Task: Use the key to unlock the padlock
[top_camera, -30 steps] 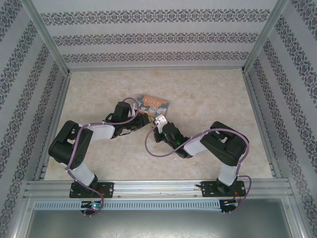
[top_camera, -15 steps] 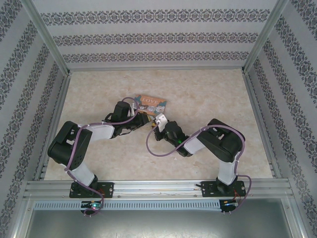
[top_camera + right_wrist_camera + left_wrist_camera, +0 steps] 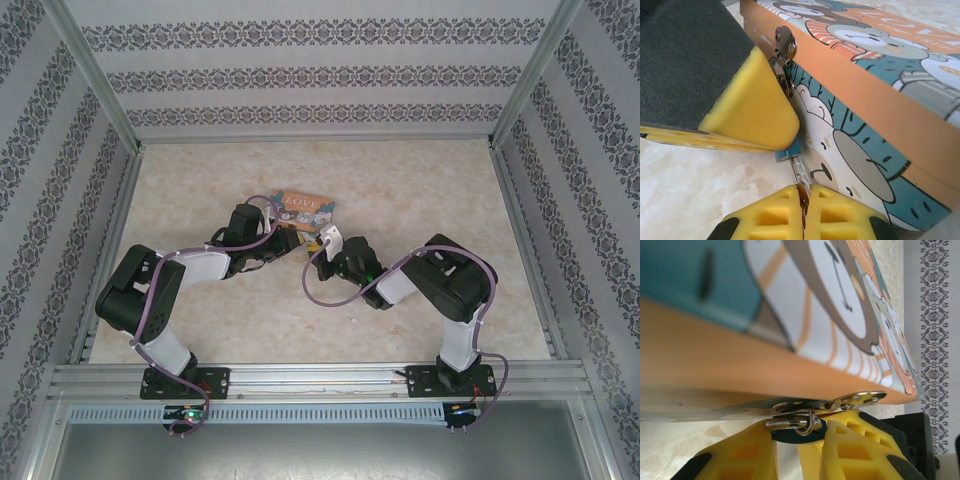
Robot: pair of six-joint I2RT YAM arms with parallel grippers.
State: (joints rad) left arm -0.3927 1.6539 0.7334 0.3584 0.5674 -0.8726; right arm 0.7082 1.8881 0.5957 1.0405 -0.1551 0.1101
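The small teal padlock (image 3: 792,437) hangs by its thin silver shackle (image 3: 808,425) from the metal hasp (image 3: 860,399) of the cartoon "LOVE" box (image 3: 305,207). My left gripper (image 3: 801,433) is shut on the padlock's body with its yellow pads. From the right wrist, the padlock (image 3: 788,150) peeks out below the left gripper's pad (image 3: 750,110). The silver key (image 3: 797,169) runs from the lock's bottom face down into my right gripper (image 3: 803,194), which is shut on it. Both grippers meet at the box's near edge, the left gripper (image 3: 288,240) beside the right gripper (image 3: 325,240).
The box (image 3: 875,100) lies flat on the marbled table (image 3: 420,190), its hasp plate (image 3: 785,42) on the orange lid edge. Patterned walls and metal frame posts (image 3: 100,90) enclose the table on three sides. Purple cables loop off both arms.
The right arm has turned its gripper a little, the fingers staying at about the same place, and the elbow has swung inward. The box has shifted slightly left. The left arm has hardly moved.
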